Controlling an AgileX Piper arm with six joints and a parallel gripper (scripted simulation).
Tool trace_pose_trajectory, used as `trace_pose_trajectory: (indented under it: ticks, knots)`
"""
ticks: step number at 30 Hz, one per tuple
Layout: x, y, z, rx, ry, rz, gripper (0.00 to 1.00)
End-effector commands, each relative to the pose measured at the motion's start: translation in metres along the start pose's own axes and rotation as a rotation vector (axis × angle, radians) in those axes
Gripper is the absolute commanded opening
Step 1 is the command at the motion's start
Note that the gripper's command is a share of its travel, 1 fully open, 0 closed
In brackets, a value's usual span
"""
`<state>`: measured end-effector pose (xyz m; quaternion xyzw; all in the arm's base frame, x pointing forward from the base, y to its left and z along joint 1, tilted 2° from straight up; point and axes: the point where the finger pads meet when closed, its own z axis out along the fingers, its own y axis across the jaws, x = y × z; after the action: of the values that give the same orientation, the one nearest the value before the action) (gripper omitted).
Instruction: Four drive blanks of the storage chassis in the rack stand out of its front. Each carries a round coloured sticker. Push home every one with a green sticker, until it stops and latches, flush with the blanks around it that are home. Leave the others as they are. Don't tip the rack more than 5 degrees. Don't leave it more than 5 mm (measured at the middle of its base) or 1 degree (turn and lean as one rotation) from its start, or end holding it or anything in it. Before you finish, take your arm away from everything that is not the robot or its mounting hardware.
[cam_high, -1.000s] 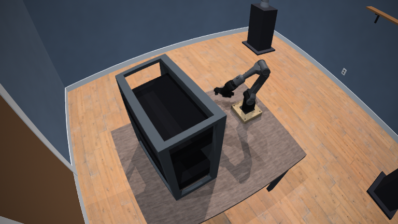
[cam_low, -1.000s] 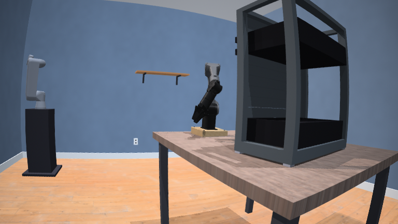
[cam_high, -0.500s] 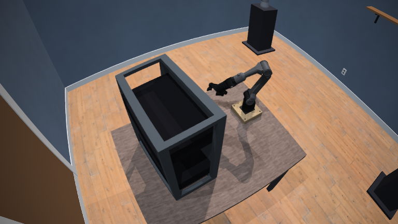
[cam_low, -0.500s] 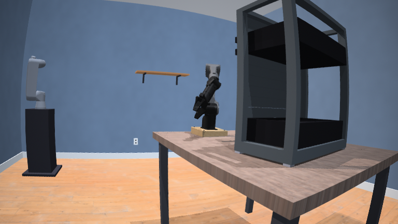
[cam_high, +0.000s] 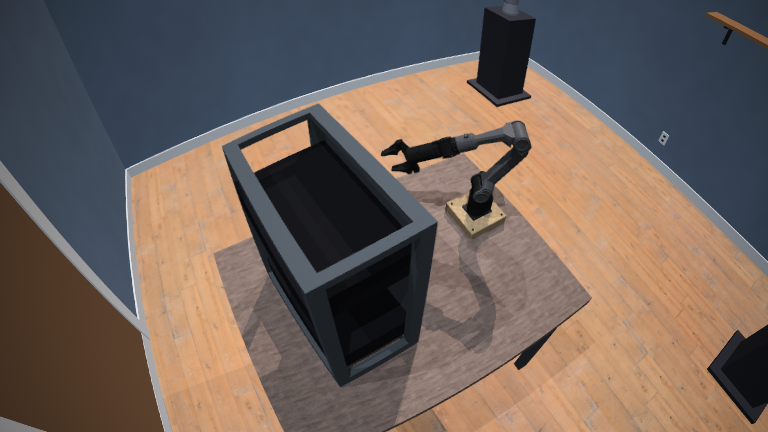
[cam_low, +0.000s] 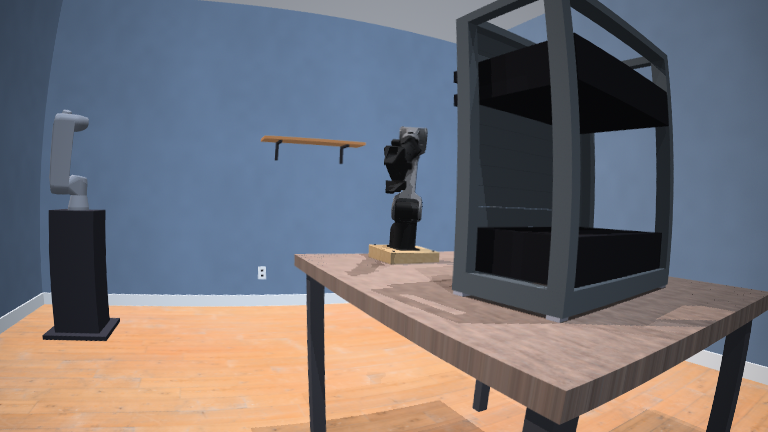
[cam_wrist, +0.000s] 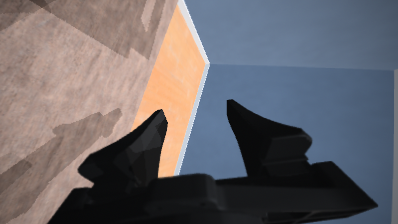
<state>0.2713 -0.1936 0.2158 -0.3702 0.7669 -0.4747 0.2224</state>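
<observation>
The gripper is spread wide with nothing held, raised off the table. The rack could easily get shoved or tipped if the push is made off-target. It's standing just beside the fingers; only two dark stubs of the blanks are seen, stickers hidden.

A wall shelf hangs above a wall socket

Arm: grey links, black joints; black gripper, pointed fingers; tan base plate.
</observation>
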Motion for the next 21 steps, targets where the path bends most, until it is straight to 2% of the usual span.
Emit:
trace_pose_trajectory:
  ticks: [1, 7, 12, 16, 18, 21]
  knots:
    - [-0.001, -0.004, 0.0, 0.017, -0.004, 0.005, 1.0]
    - [-0.022, -0.059, -0.019, 0.199, -0.141, 0.037, 1.0]
    - [-0.041, -0.097, -0.044, 0.322, -0.264, 0.041, 1.0]
    - [-0.056, -0.119, -0.066, 0.397, -0.362, 0.031, 1.0]
    - [-0.056, -0.119, -0.066, 0.397, -0.362, 0.031, 1.0]
    - [-0.067, -0.132, -0.084, 0.438, -0.433, 0.016, 1.0]
